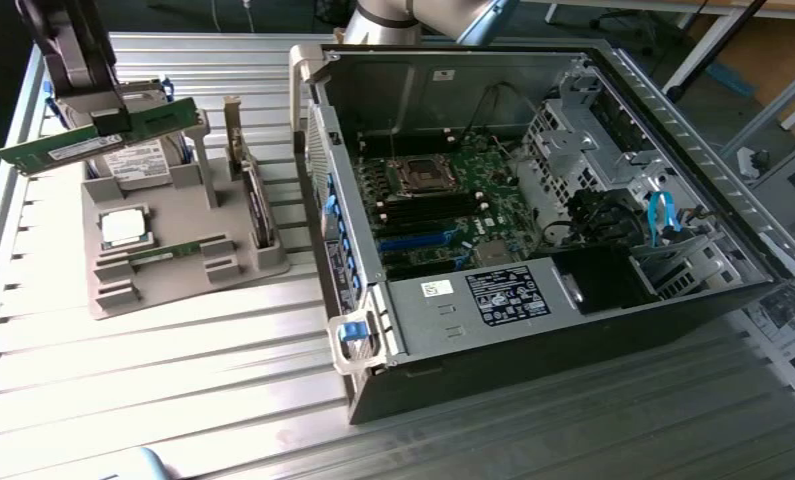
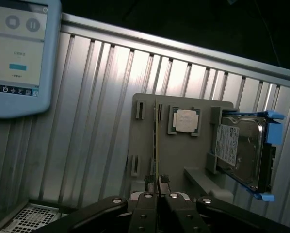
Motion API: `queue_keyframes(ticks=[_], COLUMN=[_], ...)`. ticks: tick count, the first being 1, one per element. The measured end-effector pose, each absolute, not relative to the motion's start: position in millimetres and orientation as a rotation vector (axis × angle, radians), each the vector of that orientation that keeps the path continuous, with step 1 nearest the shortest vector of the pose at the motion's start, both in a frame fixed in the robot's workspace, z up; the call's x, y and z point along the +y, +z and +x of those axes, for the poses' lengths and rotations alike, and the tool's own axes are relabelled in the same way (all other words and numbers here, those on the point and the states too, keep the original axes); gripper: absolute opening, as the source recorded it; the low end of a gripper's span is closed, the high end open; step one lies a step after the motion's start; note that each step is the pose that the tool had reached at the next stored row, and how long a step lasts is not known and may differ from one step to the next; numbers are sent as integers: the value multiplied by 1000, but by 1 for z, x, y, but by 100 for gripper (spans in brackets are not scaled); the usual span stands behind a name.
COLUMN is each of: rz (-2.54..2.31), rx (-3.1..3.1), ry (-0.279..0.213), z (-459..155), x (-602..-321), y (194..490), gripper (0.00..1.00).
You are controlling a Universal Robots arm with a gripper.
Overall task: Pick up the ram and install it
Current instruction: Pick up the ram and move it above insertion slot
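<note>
Ram (image 1: 40,150) pinched in gripper (image 1: 108,122), lifted off tray (image 1: 170,235); pickup done, not yet seated in case (image 1: 384,90).

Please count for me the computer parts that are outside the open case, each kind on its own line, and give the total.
Ram sticks: 2 (the ram in the jaws, a second stick in the grey tray)
CPU chip: 1
Hard drive: 1
Expansion card: 1
Total: 5

Harsh glare, dim shadowed corners
</note>
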State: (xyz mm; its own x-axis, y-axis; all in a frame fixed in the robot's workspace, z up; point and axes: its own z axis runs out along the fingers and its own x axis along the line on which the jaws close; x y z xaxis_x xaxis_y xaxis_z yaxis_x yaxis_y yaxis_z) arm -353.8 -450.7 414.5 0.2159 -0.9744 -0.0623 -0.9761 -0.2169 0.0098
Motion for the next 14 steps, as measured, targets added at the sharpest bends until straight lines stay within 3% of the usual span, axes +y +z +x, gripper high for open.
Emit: queue_keyframes(ticks=[14], rz=[-2425], rx=[1946], ry=[85], z=[-354], x=[-451], y=[428], gripper=[12])
